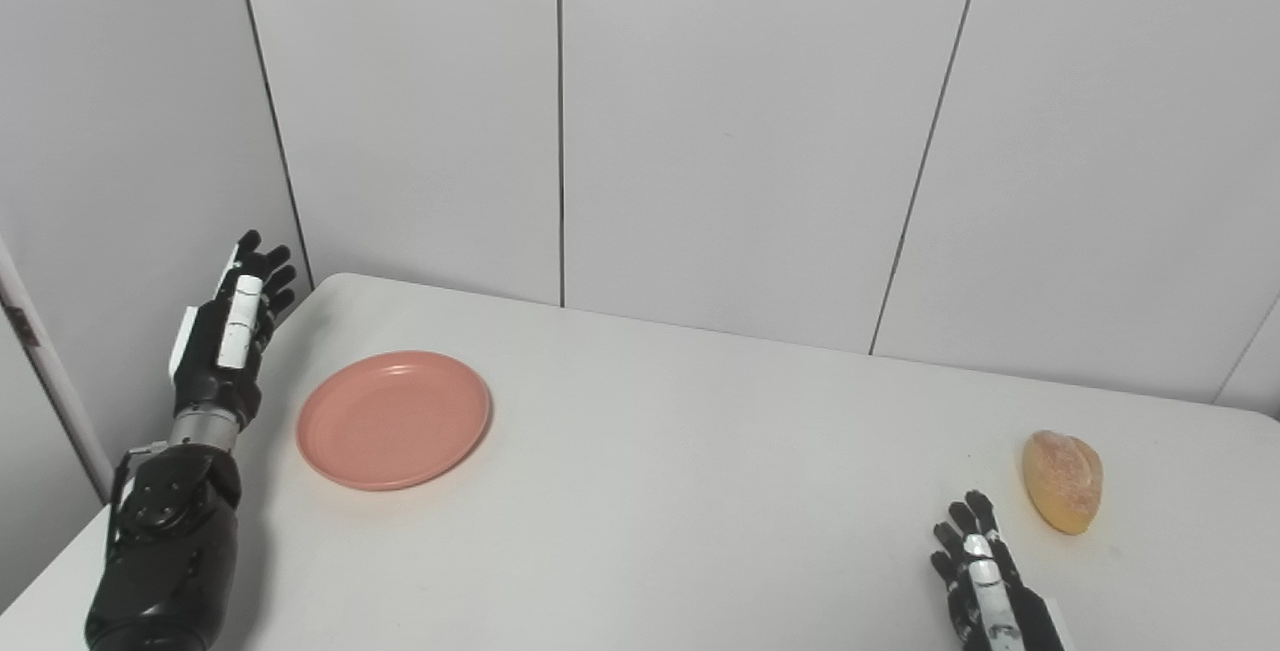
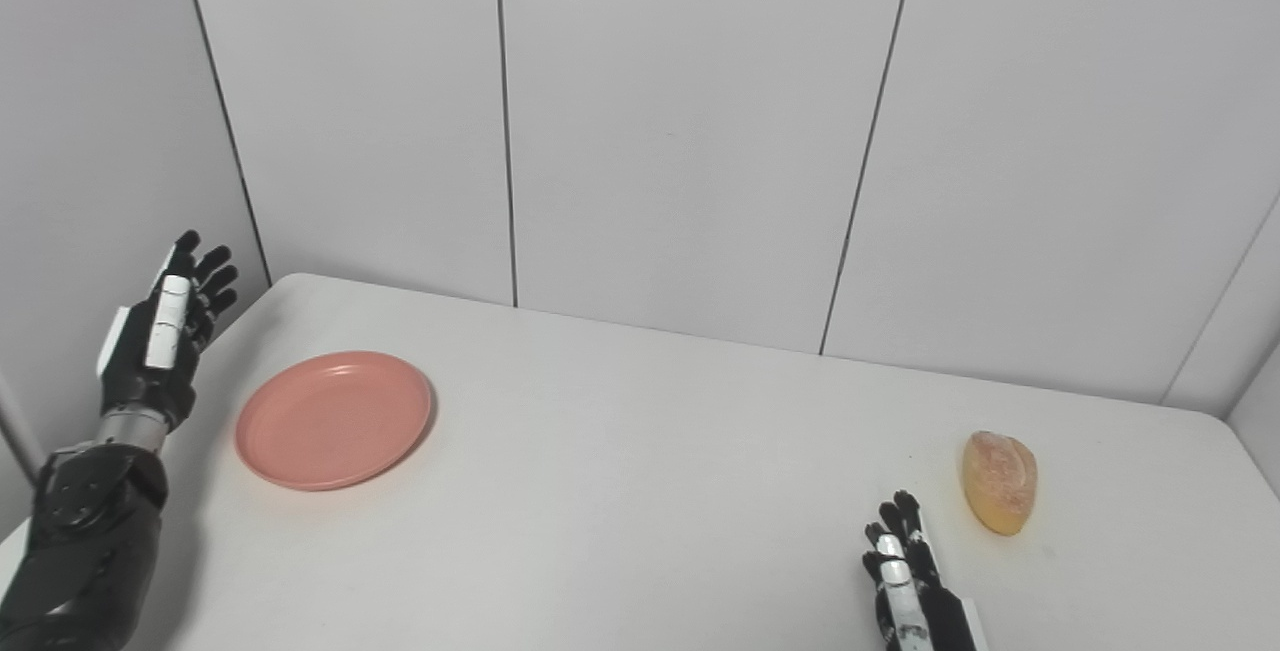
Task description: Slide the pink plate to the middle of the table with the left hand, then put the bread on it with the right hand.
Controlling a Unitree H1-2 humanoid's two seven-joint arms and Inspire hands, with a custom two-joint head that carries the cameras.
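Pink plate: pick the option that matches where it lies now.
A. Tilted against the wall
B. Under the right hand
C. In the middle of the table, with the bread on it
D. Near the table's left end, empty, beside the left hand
D: the pink plate lies flat and empty near the left end of the table, beside the raised left hand; the bread sits far right, by the right hand.

White table (image 1: 640, 491), pink plate (image 1: 393, 420) at left, bread (image 1: 1062, 480) at right
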